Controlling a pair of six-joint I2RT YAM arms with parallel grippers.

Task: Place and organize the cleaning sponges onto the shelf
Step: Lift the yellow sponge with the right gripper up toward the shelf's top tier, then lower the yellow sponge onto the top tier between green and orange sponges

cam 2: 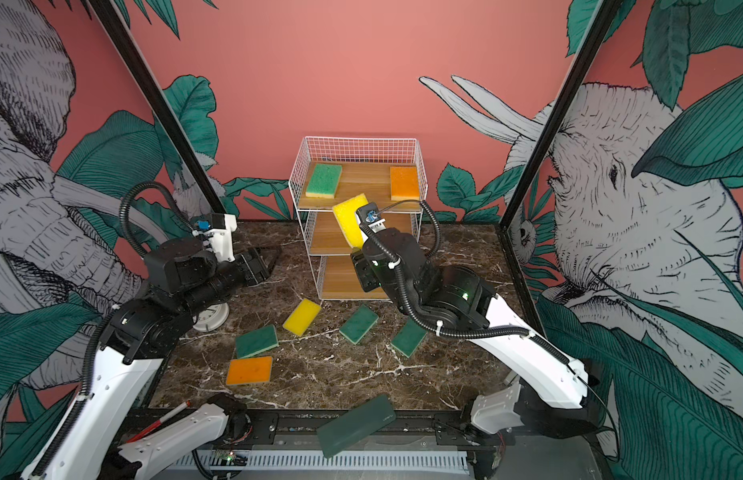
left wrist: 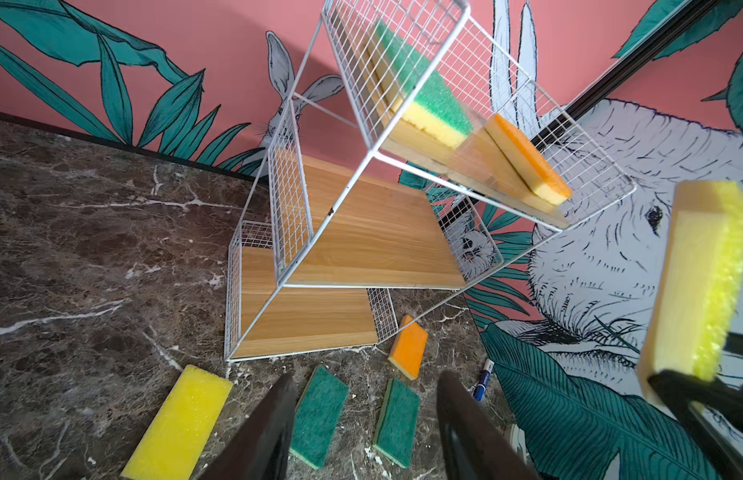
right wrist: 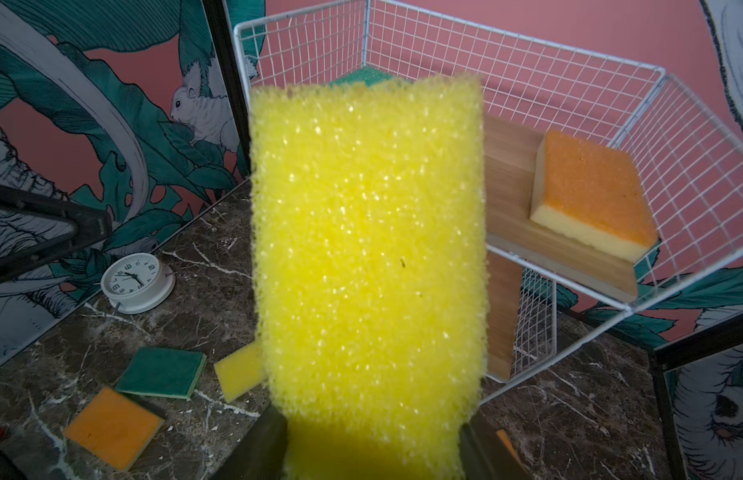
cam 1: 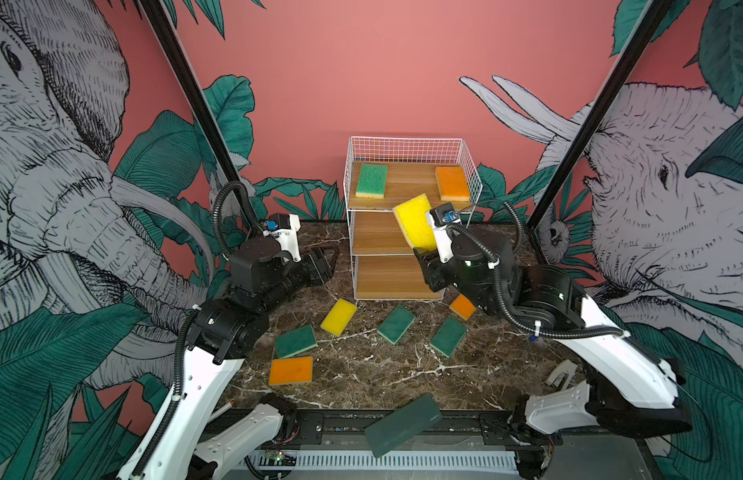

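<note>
Closed on the lower end of the held yellow sponge (right wrist: 367, 249): the right fingers (right wrist: 257, 449), gripping it, with the sponge rising from them on a slight tilt. Right at its upper end, the front of the shelf (cam 1: 407, 147) and its top board (cam 1: 411, 185); touching or just short, hard to tell in both top views. In the right wrist view, most of that board blocked by the sponge itself. Beyond the fingers on the board, an orange-topped sponge (right wrist: 590, 191) at one end and a green-topped sponge (cam 1: 372, 180) at the other, well apart, with bare wood between them.

Spread apart and holding nothing: the left fingers (left wrist: 262, 432), hovering over the counter (cam 1: 382, 374) near the shelf's left side. Seen through their gap, flat on the counter, a first dark green sponge (left wrist: 322, 411) and a second dark green sponge (left wrist: 397, 419). Outside one finger, a loose yellow sponge (left wrist: 178, 424). Farther on, a small orange sponge (left wrist: 409, 347) near the shelf's bottom corner, partly under the right arm in a top view, with a blue marker (left wrist: 484, 380) close by. Behind the fingers, toward the counter's near edge, a third dark green sponge (cam 1: 296, 341) just beside a flat orange sponge (cam 1: 291, 370). Under the left arm, a white clock (cam 2: 210, 318). Nearest the front, a dark green slab (cam 1: 403, 424) tilted across the front rail.
</note>
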